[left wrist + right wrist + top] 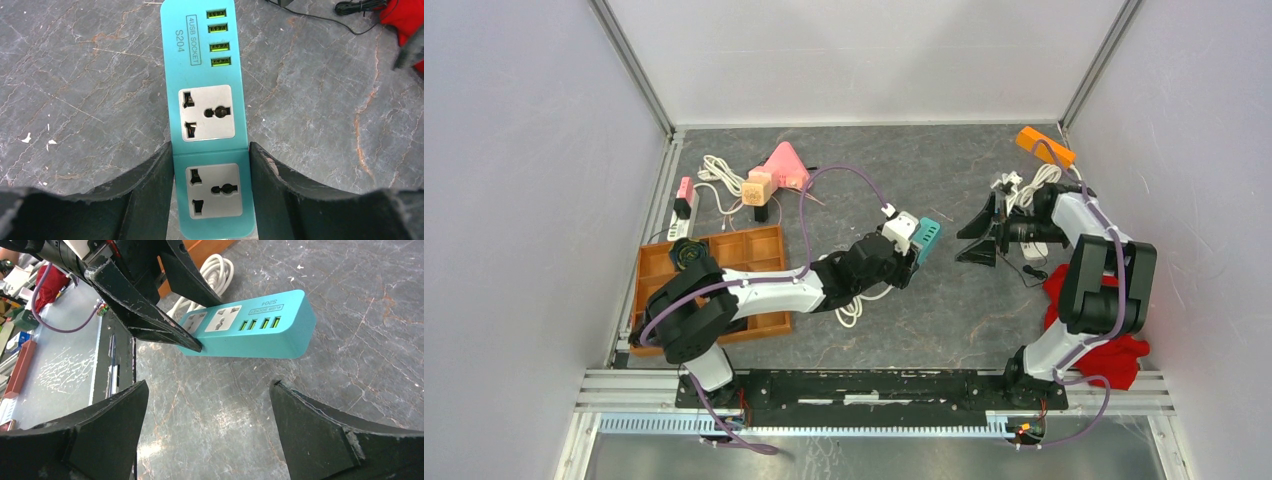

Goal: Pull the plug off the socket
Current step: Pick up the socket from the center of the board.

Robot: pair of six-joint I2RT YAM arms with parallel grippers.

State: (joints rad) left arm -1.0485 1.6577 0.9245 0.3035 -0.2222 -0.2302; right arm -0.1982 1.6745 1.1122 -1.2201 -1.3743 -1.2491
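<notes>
A teal socket strip (926,240) with two white outlets and several green USB ports is held just above the table's middle. My left gripper (912,247) is shut on its near end; in the left wrist view (211,150) the fingers (150,185) press both sides of the strip (207,115). Both outlets show empty holes. A black plug end (287,2) with a thin black cord (350,7) lies on the table beyond the strip. My right gripper (964,246) is open and empty, a short way right of the strip (260,330); its wrist view (210,385) shows the strip a short way ahead of the open fingers.
An orange compartment tray (724,265) sits at the left, and a red cloth (1104,340) at the right by the right arm. White cables (719,175), a pink object (786,165), a wooden cube (758,188) and an orange block (1044,145) lie at the back.
</notes>
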